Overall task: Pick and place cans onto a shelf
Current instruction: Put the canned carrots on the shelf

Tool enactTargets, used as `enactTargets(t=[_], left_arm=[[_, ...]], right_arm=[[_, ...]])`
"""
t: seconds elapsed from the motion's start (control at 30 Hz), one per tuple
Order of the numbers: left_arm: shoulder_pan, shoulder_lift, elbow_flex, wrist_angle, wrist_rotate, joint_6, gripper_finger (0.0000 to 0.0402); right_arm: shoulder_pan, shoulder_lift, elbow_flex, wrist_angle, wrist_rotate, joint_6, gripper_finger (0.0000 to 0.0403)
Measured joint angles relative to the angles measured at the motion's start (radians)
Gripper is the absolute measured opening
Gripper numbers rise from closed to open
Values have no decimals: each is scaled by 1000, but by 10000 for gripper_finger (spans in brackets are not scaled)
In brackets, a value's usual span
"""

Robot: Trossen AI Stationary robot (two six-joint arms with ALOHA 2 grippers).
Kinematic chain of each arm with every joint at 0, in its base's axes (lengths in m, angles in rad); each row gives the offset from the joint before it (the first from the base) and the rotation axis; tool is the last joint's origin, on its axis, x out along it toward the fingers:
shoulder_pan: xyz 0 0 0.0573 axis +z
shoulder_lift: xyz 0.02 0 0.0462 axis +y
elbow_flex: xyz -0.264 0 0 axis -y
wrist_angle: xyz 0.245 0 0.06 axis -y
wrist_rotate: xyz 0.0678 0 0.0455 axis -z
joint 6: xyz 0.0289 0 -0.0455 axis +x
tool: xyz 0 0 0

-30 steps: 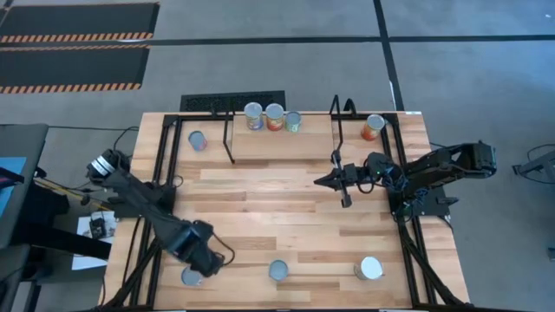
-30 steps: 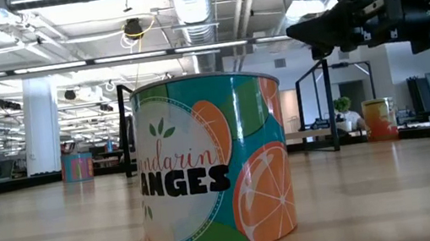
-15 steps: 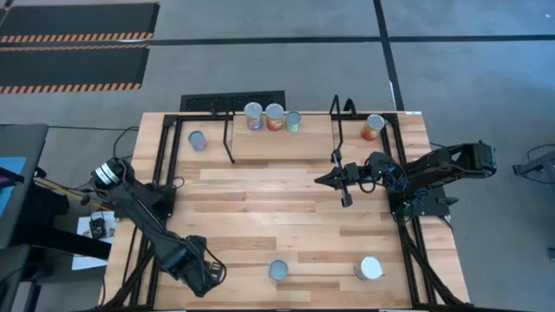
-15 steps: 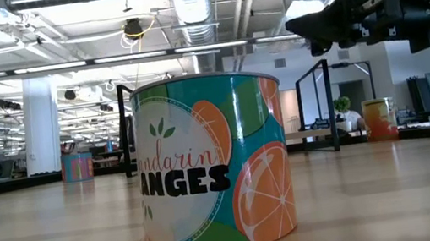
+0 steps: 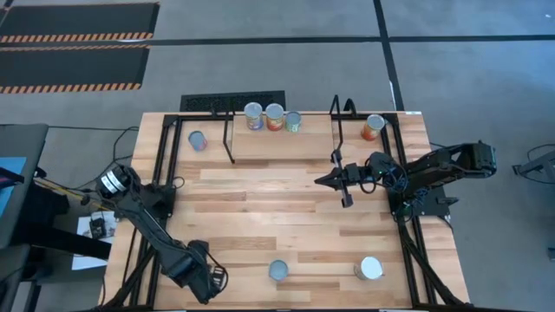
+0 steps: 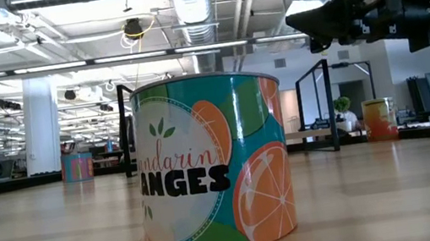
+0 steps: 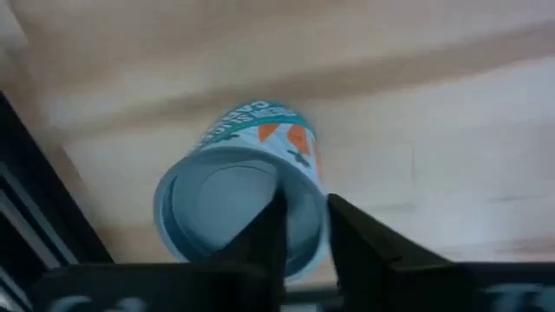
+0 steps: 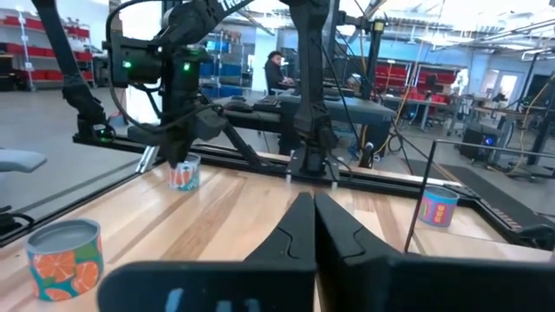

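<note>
Three cans (image 5: 274, 115) stand on the light-wood shelf (image 5: 282, 146) at the table's far side. Other cans stand on the table: far left (image 5: 198, 139), far right (image 5: 373, 126), and two near the front edge (image 5: 278, 270) (image 5: 370, 268). My left gripper (image 5: 204, 282) points down over a blue-topped can (image 7: 230, 208) at the near left corner, hiding it in the high view. Its open fingers (image 7: 306, 198) straddle that can's rim. My right gripper (image 5: 319, 181) hovers shut over the table's right half, pointing left. My left gripper comes from above, pointing down. One finger (image 7: 273, 221) stands over the can's lid and the other (image 7: 347, 225) outside its wall, with the rim (image 7: 310, 182) between them. Whether either finger touches the can I cannot tell. The can stands upright on the table.
The shelf's black wire frames (image 5: 228, 139) (image 5: 336, 130) rise at both its ends. A black rail frame (image 5: 147, 234) runs along the table's left side close to my left arm. The mandarin-orange can (image 6: 213, 163) stands close in front of the low camera.
My left gripper has moved toward the table's near edge and down, rolling a little, and now stands over the can at the near left corner, which showed beside it before. The can has kept its place.
</note>
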Motion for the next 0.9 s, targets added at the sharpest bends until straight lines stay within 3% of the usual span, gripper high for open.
enactTargets(t=[0.1, 0.27, 0.37, 0.5, 0.7, 0.9], left_arm=[[38, 0, 24, -109, -54, 89, 11], [154, -55, 33, -141, -145, 328, 2], [265, -98, 30, -150, -226, 527, 2], [458, -125, 29, -130, -258, 886, 1], [739, -123, 28, 131, -273, 1457, 0], [914, -123, 28, 370, -225, 1810, 0]], right_arm=[[0, 0, 0, -5, 0, 0, 7], [0, 0, 0, -12, 1, 2, 7], [0, 0, 0, -13, 2, 4, 6], [0, 0, 0, -17, 3, 8, 6], [0, 0, 0, -21, 5, 16, 6], [-1, 0, 0, -22, 5, 16, 6]])
